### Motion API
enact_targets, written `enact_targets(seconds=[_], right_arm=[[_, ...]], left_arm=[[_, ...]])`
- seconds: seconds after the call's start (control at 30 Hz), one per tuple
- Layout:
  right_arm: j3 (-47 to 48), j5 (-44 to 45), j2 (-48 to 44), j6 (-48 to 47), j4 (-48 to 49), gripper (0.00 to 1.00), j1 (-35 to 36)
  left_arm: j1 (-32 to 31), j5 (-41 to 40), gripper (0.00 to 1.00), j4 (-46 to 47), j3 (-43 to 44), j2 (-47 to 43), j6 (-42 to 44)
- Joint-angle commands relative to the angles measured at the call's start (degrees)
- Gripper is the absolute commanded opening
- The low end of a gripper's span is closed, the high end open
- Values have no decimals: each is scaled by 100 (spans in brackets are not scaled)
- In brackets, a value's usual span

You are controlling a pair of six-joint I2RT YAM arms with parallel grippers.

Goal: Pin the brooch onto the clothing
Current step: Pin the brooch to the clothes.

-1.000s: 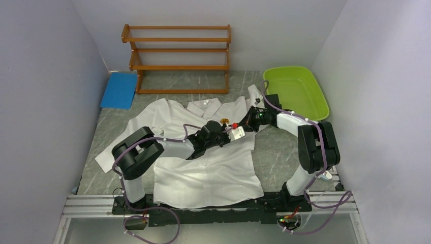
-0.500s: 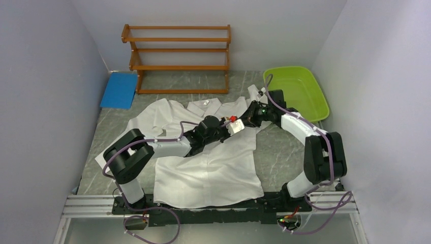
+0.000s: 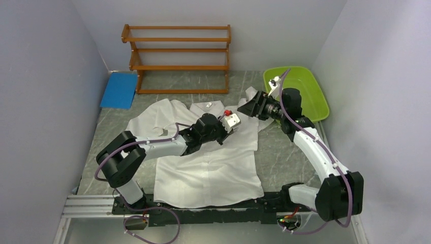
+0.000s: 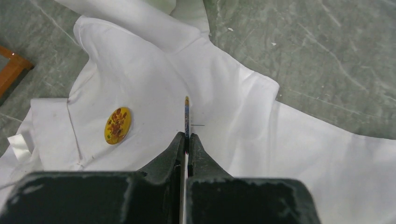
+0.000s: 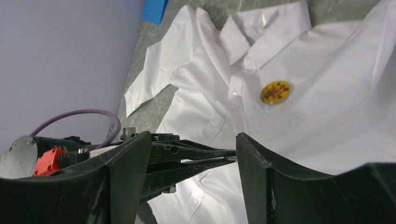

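Basically: 1 thin pinch, nothing bracing the cloth

Leftmost in the left wrist view, the yellow brooch lies flat on the chest of the white shirt, just beside the button placket and below the collar. Can't tell if it is pinned through or only resting. If it is loose, any tug on the cloth could slide it off.

Centre: the left gripper has its fingers pressed together on a thin flat piece, seen edge-on over the shirt front. Whether the piece touches the fabric, can't tell. A fine wire sticks out sideways from it, so my guess is a 2nd brooch with its pin open, but I'm not sure.
- The grip is only on the piece's near rim, so a push down could twist it in the jaws or pop it out.
- The fabric looks thin and crumply, so the pin may shove a fold ahead instead of piercing, or catch 2 layers.
- The pin's angle is hard to read from this camera.

Right: the right gripper is spread wide with nothing in it, lifted clear of the shirt near the green tub. Nothing holds the cloth taut. If this arm comes in to help, it could knock the left fingers, which sit close in its own view.
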Motion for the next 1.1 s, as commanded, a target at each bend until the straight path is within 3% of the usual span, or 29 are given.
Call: enact_targets(seconds=[0.0,0.1,0.4,0.43,0.7,0.83,0.93,1.07], right_arm=[[-129,192,-408,-337,411,72,-32],[-322,156,-663,-344,759,82,-28],[-722,491,-1391,-367,1324,93,-39],[-759,562,-1483,-391,1339,98,-41],[-1208,562,-2067,-925,1701,100,-46],[-1866,110,-2212,-1241,2745,100,-50],[-2530,-521,-2304,-1294,4100,98,-49],[-2946,-600,-2350,-1224,4692,100,-50]], left_arm=[[116,578,3,215,-83,-460,-896],[218,795,3,225,-110,-550,-1273],[626,1550,3,616,-283,-766,-2149],[680,1629,3,677,-309,-794,-2226],[1007,2513,3,802,-309,-964,-2459],[1198,2998,3,914,-294,-954,-2657],[1256,3237,3,910,-242,-931,-2664],[1271,3396,3,882,-213,-931,-2604]])
